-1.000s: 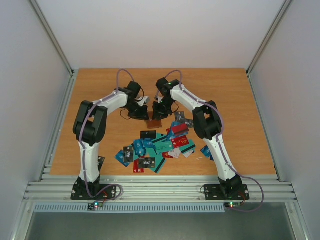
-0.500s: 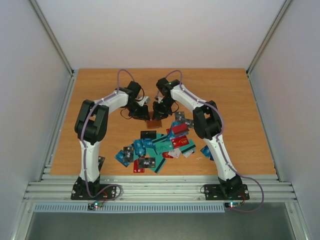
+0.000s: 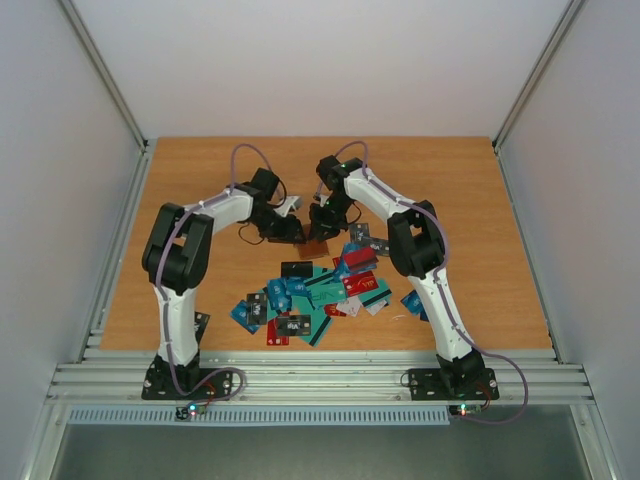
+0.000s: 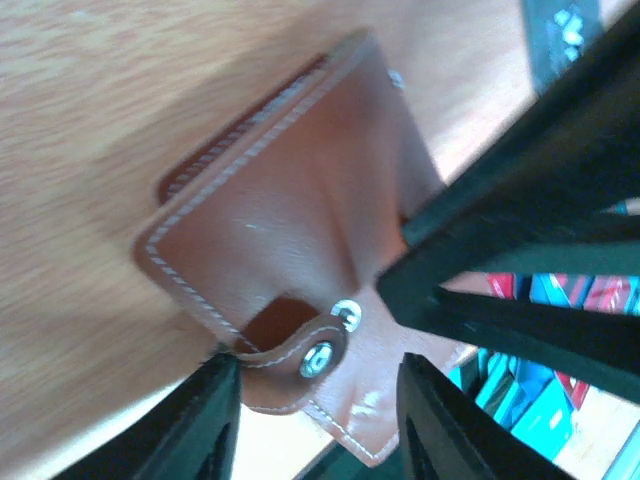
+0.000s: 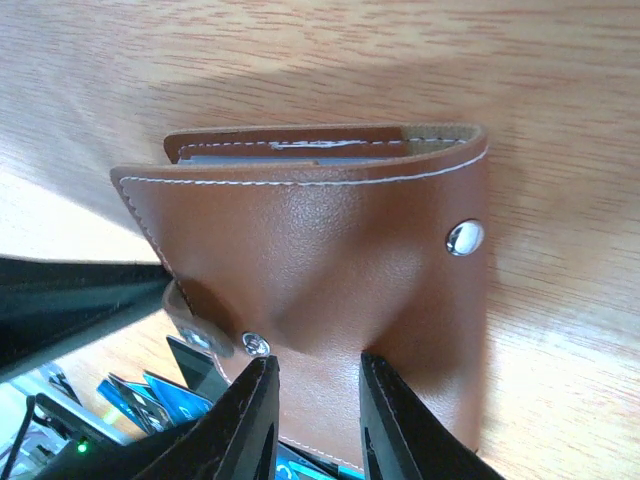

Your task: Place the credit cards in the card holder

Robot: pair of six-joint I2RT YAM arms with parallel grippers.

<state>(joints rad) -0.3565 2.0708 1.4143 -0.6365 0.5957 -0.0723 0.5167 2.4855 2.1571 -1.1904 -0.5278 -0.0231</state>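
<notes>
The brown card holder lies on the table just behind the pile of credit cards. In the right wrist view the holder fills the frame. A grey-blue card edge shows in its far slot. My right gripper presses on its near cover, and the leather creases between the narrow jaws. In the left wrist view my left gripper is open, its jaws on either side of the holder's snap strap. The right gripper's black fingers press the holder from the right.
Several blue, teal, red and black cards lie spread toward the near edge, some under the right arm. Teal cards show beyond the holder, and blue ones lie by the right fingers. The wooden table has metal rails along its sides.
My left arm has shifted slightly, its elbow moving left and the gripper edging closer to the holder. The right gripper and the holder have shifted slightly right.
</notes>
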